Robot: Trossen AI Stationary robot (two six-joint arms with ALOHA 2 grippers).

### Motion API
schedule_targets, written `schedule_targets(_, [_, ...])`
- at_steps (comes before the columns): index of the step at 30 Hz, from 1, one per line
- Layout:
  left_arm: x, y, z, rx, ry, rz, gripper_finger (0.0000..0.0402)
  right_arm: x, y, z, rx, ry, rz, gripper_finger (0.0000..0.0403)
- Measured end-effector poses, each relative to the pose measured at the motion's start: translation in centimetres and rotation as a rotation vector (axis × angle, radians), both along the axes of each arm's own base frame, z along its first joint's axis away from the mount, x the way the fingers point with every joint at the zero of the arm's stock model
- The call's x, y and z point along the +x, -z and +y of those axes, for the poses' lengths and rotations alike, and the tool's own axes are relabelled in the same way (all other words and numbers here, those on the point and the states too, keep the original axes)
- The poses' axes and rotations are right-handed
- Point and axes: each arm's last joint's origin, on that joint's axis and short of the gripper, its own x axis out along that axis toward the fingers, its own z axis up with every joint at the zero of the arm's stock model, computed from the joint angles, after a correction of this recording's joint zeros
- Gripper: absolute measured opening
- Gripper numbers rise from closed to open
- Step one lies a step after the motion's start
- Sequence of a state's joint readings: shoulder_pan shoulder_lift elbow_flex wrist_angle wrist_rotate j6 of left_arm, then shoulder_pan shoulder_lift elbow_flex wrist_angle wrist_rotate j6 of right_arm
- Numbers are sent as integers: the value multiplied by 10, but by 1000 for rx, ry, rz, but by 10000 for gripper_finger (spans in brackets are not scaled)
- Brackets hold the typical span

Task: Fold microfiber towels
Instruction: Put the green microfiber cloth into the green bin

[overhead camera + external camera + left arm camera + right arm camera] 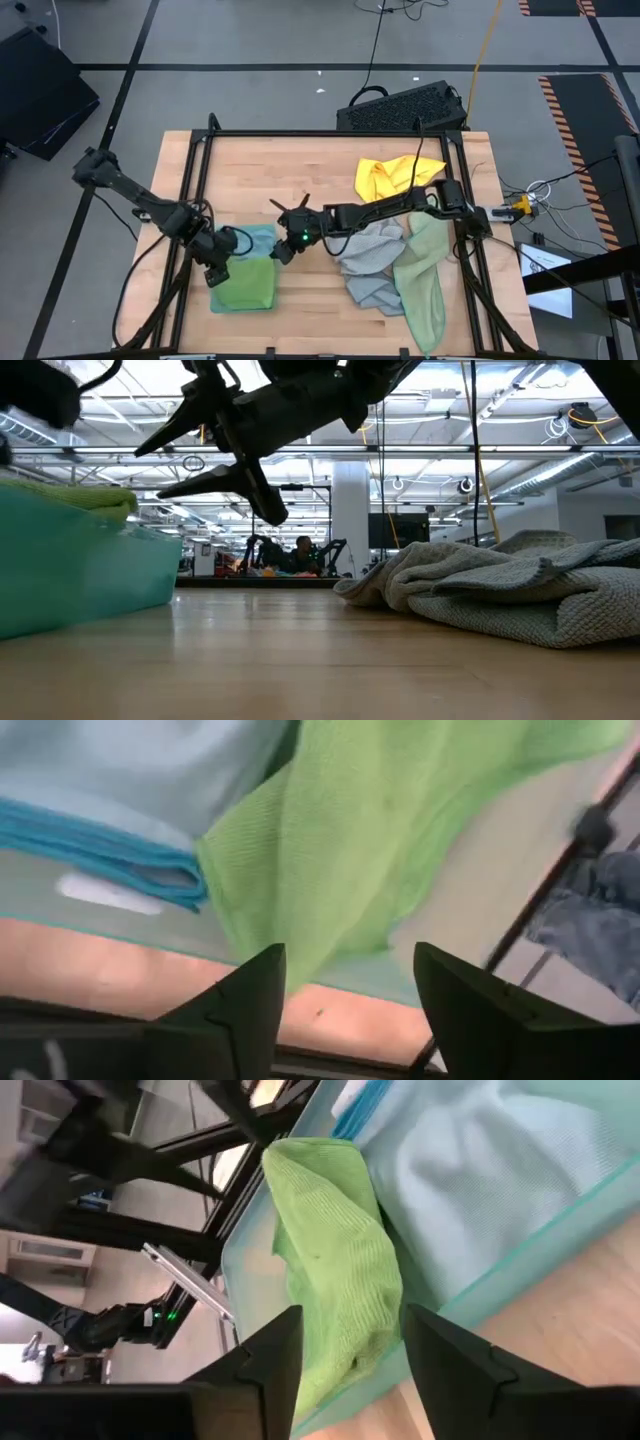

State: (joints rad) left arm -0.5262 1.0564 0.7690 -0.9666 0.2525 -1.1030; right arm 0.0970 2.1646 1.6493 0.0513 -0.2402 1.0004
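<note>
1. The high view takes in the whole wooden counter point(300, 170). A stack of towels lies at the near left, with a bright green towel point(245, 285) on top and a light blue towel point(258, 240) behind it. A yellow towel point(385, 178) lies crumpled at the far right, and a grey towel point(370, 265) and a pale sage towel point(425, 275) are heaped at the near right.
2. Both wrist views show the stack's layers: the bright green towel point(380, 830) draped over the light blue one point(150, 760), with a deeper blue folded edge point(110, 855) under that.
3. The low view shows the grey towel point(520, 585) as a rumpled mound on the counter, and the teal side of the bin holding the stack point(80, 575) at the left edge.
4. Count from above: five towels seen plainly, one of each colour named, plus the blue edge in the stack.
5. The left tool point(217, 272) is stretched low over the bright green towel, fingers point(240, 1010) apart and holding nothing.
6. The right tool point(283, 250) reaches across the counter towards the stack. It hangs above the surface in the low view point(215, 445), fingers point(265, 1365) spread with nothing between them.
</note>
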Motion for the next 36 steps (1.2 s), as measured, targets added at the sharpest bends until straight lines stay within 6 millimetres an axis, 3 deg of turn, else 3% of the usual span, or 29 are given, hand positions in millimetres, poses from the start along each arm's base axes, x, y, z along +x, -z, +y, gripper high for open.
schedule_targets(4, [10, -26, 3, 60, -12, -181, 203, 0, -5, -3, 1, 5, -13, 167])
schedule_targets(7, [22, -29, -3, 148, 8, -374, 167, -1, -7, -3, -2, -20, -21, 163])
schedule_targets(10, [29, -9, -6, 241, 5, -379, 117, -2, -8, -1, 21, -70, -21, 158])
schedule_targets(16, [29, 57, -9, 261, -17, -182, 16, -3, -8, 2, 105, -139, 4, 148])
schedule_targets(23, [30, 93, -6, 318, -18, -188, 25, -4, -8, 8, 110, -155, 10, 144])
schedule_targets(26, [34, 87, -4, 278, 58, -195, 26, -5, -7, 9, 110, -156, 23, 144])
schedule_targets(29, [38, 64, -6, 220, 112, -243, 16, -8, -14, 9, 108, -157, 24, 144])
schedule_targets(34, [41, 23, -5, 232, 65, -390, 5, -15, -30, 7, 76, -162, 12, 144])
schedule_targets(36, [44, 19, -7, 266, 22, -481, 11, -17, -34, 6, 55, -152, 11, 144])
